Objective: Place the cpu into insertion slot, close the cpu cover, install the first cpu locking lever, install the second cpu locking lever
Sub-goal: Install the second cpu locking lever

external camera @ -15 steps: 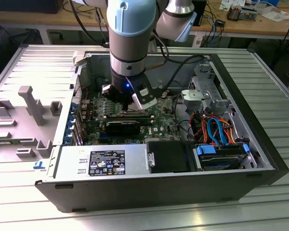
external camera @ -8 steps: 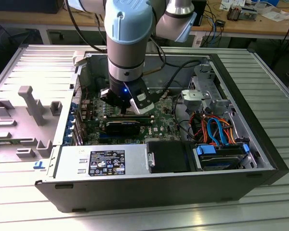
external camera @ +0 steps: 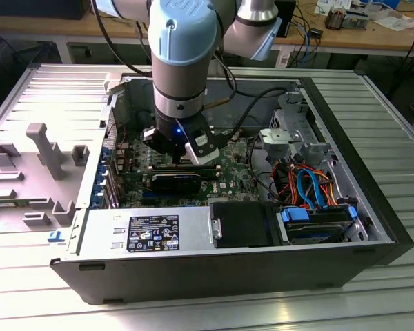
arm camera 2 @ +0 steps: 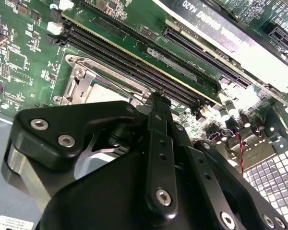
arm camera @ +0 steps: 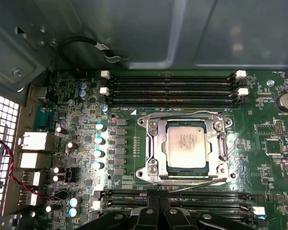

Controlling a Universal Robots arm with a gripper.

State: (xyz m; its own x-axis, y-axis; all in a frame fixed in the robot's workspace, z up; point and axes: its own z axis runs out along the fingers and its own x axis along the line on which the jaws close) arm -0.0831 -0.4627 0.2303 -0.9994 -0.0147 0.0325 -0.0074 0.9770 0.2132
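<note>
Arm: I see the grey and pale-blue robot arm (external camera: 181, 48) reaching down from the top centre of the exterior view into the open black computer case (external camera: 221, 276), which sits on the ribbed metal tabletop (external camera: 372, 110).

Pincer: the black pincer (arm camera: 157, 211) sits at the bottom centre of the first wrist view, just past the socket's near edge; its fingers (arm camera 2: 158, 103) meet at a narrow tip in the second wrist view, so I read it as closed with nothing in it.

Cpu: the small flat square chip with a silvery-grey metal top (arm camera: 186, 143) lies seated in the square silvery-rimmed insertion slot (arm camera: 151, 168) at centre right of the first wrist view, green circuit board (arm camera: 269, 153) around it.

Cpu cover: the thin silvery metal frame plate (arm camera: 221, 143) lies flat around the chip, the chip showing through its window.

Levers: a thin wire lever (arm camera: 201, 184) runs along the socket's lower edge; whether it is latched I cannot tell.

Memory slots: long black slots (arm camera: 173, 88) run above the socket.
</note>
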